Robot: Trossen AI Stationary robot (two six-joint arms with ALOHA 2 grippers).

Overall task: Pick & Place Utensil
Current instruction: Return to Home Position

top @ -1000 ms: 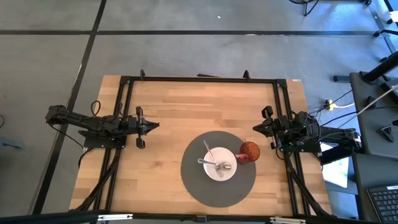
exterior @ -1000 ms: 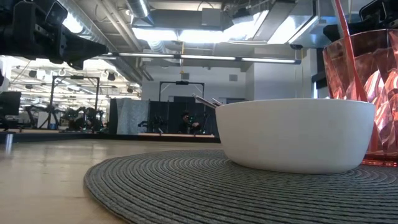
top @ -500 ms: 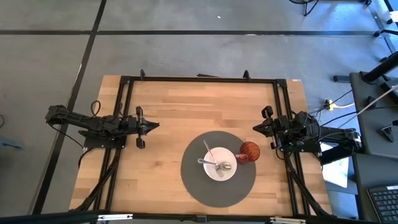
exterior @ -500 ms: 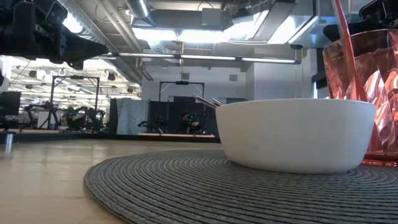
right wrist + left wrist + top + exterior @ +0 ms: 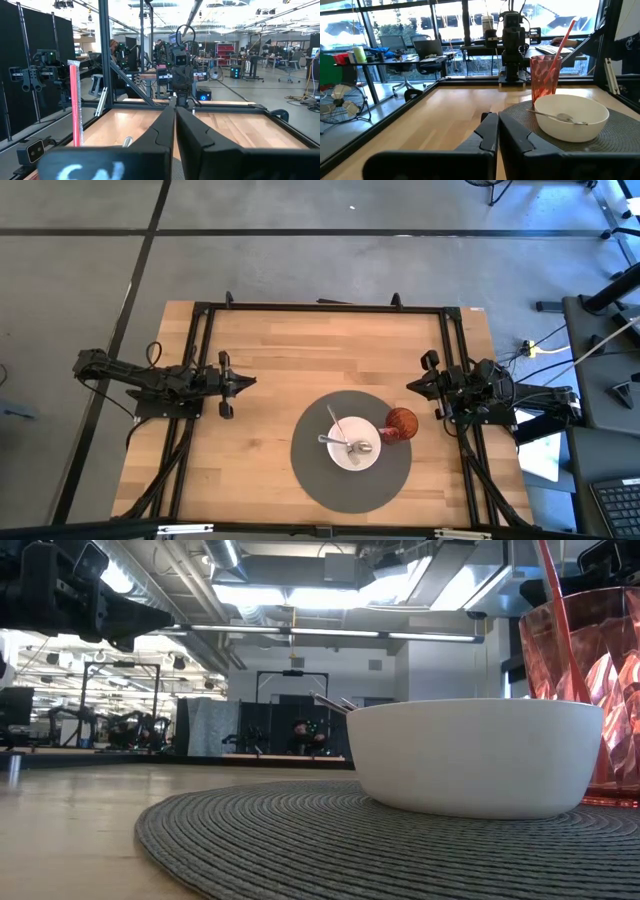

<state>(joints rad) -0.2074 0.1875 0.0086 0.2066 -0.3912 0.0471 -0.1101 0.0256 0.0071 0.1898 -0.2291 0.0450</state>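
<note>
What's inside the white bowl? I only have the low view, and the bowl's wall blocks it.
Observer: From above, the white bowl holds a spoon and a second silver utensil, whose handle leans out past the rim.
Operator: Where are the grippers? I see only a bit of each arm up top.
Observer: Both are off the grey mat. The left gripper is over the table's left side and the right gripper over its right side. Both have their fingers shut on nothing.
</note>
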